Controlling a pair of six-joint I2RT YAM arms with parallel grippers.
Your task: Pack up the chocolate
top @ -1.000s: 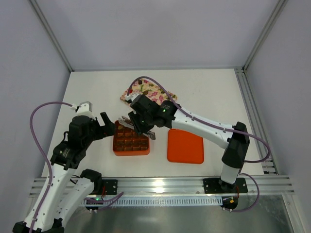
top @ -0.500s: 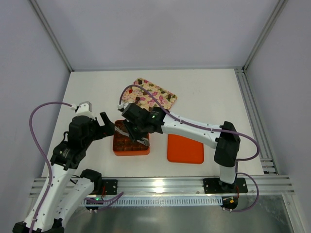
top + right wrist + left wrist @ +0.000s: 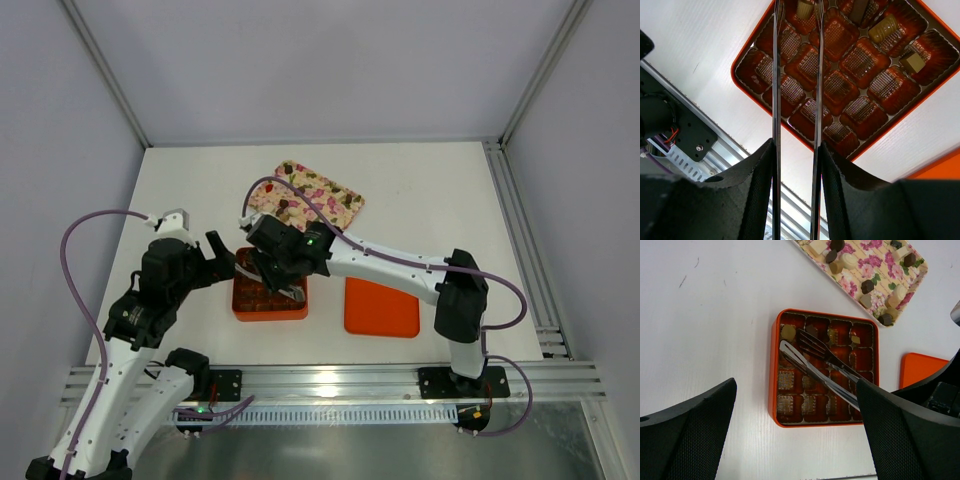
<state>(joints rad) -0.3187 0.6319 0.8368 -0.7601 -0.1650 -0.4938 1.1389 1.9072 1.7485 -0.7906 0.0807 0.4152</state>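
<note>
The orange grid box lies in front of my left arm. A few pieces of chocolate sit in its far cells; the other cells are bare. More chocolate lies on the floral tray. My right gripper holds metal tongs, which reach over the box. In the right wrist view the tongs stand slightly apart, with a tan chocolate between their tips over a far cell. My left gripper hangs open just left of the box, holding nothing.
The box's flat orange lid lies on the table right of the box, also seen in the left wrist view. The aluminium rail runs along the near table edge. White walls enclose the back and sides.
My right arm has swung left and nearer, carrying the tongs from the box's far edge to over its cells. The left arm has not moved.
</note>
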